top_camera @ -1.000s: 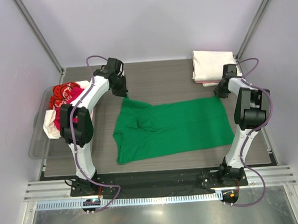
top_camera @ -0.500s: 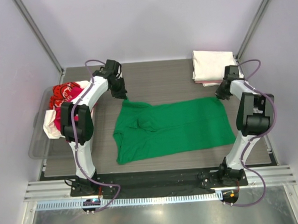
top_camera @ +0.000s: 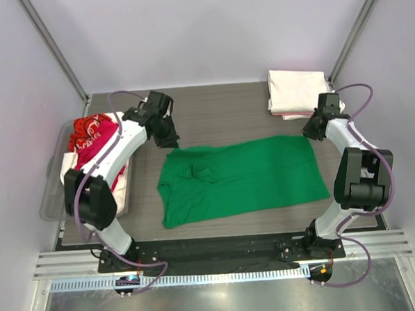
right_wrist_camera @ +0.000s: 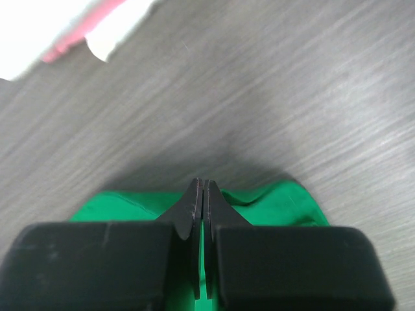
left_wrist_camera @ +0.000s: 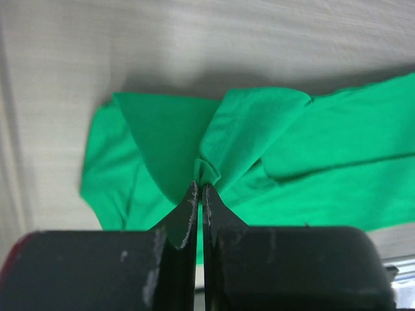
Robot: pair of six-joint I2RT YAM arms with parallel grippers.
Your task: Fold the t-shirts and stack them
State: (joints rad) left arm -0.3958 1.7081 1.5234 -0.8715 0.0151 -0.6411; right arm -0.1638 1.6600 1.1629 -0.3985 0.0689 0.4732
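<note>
Across the top external view, the green t-shirt (top_camera: 240, 178) is lying spread out in the middle of the surface (top_camera: 219, 102), its long side running left to right. The left end effector (top_camera: 169, 139) is hanging over the shirt's far left corner, and the right end effector (top_camera: 309, 130) is sitting at its far right corner; from up here the jaws of neither are showing clearly. A folded stack (top_camera: 296, 89) of cream-white and pink tees is resting at the far right corner of the surface, just beyond the right arm. Off to the left, a clear bin (top_camera: 51, 202) is holding a heap of tees (top_camera: 89, 132): red with white print, magenta and white.

From the left wrist, the fingers (left_wrist_camera: 185, 220) are pressing tight together and pinching a small peak of green cloth at their tips. The shirt is draping away from that pinch in folds.

From the right wrist, the fingers (right_wrist_camera: 189, 214) are pressing flat against each other right on the shirt's far edge, nipping the hem, with green cloth lying on both sides of them. A corner of the folded stack is showing blurred at upper left, apart from the shirt
</note>
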